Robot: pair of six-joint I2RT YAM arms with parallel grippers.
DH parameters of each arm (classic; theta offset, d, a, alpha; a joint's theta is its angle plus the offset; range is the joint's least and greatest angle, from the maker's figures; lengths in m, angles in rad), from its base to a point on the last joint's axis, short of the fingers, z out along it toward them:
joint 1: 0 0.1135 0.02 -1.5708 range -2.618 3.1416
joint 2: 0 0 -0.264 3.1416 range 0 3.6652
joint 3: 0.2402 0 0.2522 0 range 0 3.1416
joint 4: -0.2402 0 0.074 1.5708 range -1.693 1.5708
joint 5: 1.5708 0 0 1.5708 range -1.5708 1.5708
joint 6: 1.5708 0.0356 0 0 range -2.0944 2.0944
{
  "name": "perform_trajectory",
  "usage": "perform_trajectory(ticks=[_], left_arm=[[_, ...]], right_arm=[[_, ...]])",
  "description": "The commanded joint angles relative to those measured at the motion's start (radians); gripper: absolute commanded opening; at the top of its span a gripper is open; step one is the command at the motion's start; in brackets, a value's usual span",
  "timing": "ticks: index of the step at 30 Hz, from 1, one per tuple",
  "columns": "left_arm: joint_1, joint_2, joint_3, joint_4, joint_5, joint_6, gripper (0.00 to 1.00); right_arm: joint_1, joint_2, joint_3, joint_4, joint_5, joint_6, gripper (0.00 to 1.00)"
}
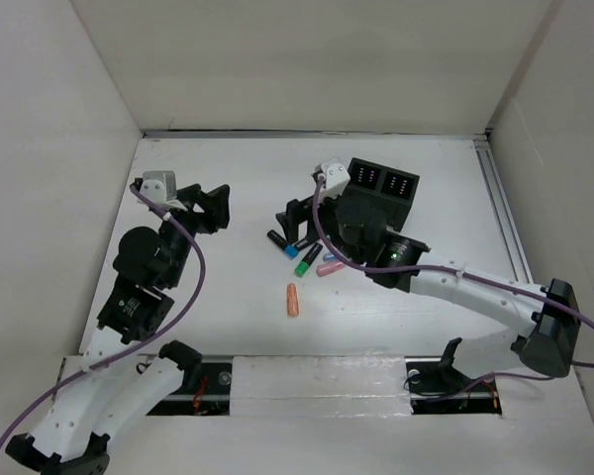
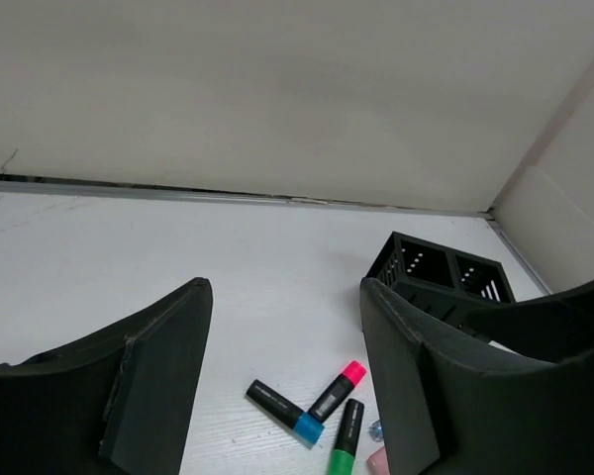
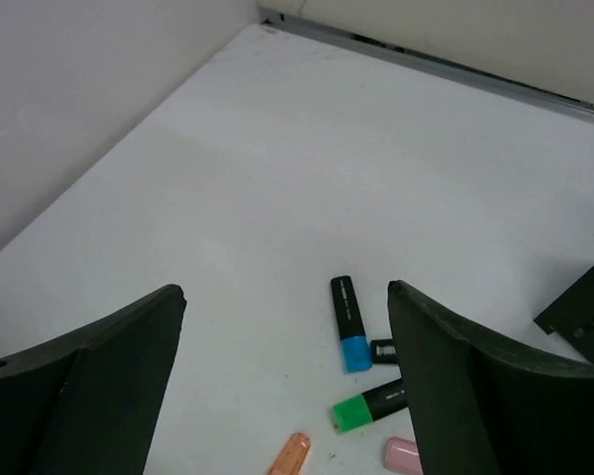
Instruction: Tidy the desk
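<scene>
The desk is a white tabletop. A blue-capped highlighter, a green-capped one, a pink object and an orange object lie loose at its middle. My right gripper hovers open well above this cluster; its wrist view shows the blue, green, orange and pink items between the fingers. My left gripper is open and empty to the left, facing the cluster; its view shows blue, pink-capped and green highlighters.
A black compartmented organizer box stands behind my right wrist, also in the left wrist view. White walls bound the desk at the back and sides, with a metal rail along the right.
</scene>
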Motion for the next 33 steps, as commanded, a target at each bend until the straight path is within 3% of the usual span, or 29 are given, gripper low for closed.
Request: perform_trajectory(ticks=[1,4,5,8,10,11,13,14,17,18,19,20,21,26,33], left_arm=[[-0.001,-0.021,0.027,0.034,0.042,0.018,0.58],[-0.001,-0.033,0.021,0.033,0.014,0.022,0.59],[-0.001,-0.038,0.019,0.033,0.013,0.022,0.58],[-0.001,-0.045,0.005,0.048,0.014,0.021,0.50],[-0.001,-0.045,0.001,0.054,0.001,0.019,0.42],[-0.001,-0.044,0.001,0.054,0.001,0.018,0.31],[-0.001,-0.045,0.004,0.053,0.010,0.016,0.21],[-0.001,-0.045,0.007,0.049,0.010,0.015,0.10],[-0.001,-0.052,0.007,0.045,-0.016,0.010,0.04],[-0.001,-0.053,0.007,0.043,-0.024,0.010,0.04],[-0.001,-0.067,0.002,0.048,-0.013,0.008,0.14],[-0.001,-0.072,-0.004,0.060,-0.016,0.011,0.24],[-0.001,-0.072,-0.004,0.060,-0.016,0.011,0.24],[-0.001,-0.069,-0.010,0.063,-0.021,0.010,0.45],[-0.001,-0.070,-0.015,0.065,-0.021,0.008,0.48]], right_arm=[[-0.037,0.025,0.060,0.059,-0.076,0.027,0.89],[-0.087,0.065,0.060,0.084,-0.171,0.056,0.70],[-0.101,0.078,0.069,0.091,-0.203,0.058,0.42],[-0.149,0.164,0.139,0.064,-0.280,0.063,0.00],[-0.172,0.252,0.187,0.024,-0.300,0.058,0.00],[-0.172,0.282,0.211,0.012,-0.306,0.047,0.00],[-0.193,0.382,0.285,-0.020,-0.306,0.033,0.00],[-0.193,0.416,0.309,-0.031,-0.295,0.024,0.00],[-0.216,0.528,0.386,-0.070,-0.268,0.017,0.01],[-0.227,0.549,0.397,-0.070,-0.266,0.013,0.07],[-0.239,0.622,0.443,-0.070,-0.290,0.006,0.39],[-0.249,0.676,0.496,-0.135,-0.314,-0.009,0.57],[-0.249,0.677,0.529,-0.164,-0.320,-0.010,0.57],[-0.239,0.775,0.574,-0.237,-0.355,-0.020,0.63],[-0.200,0.822,0.512,-0.261,-0.423,-0.042,0.63]])
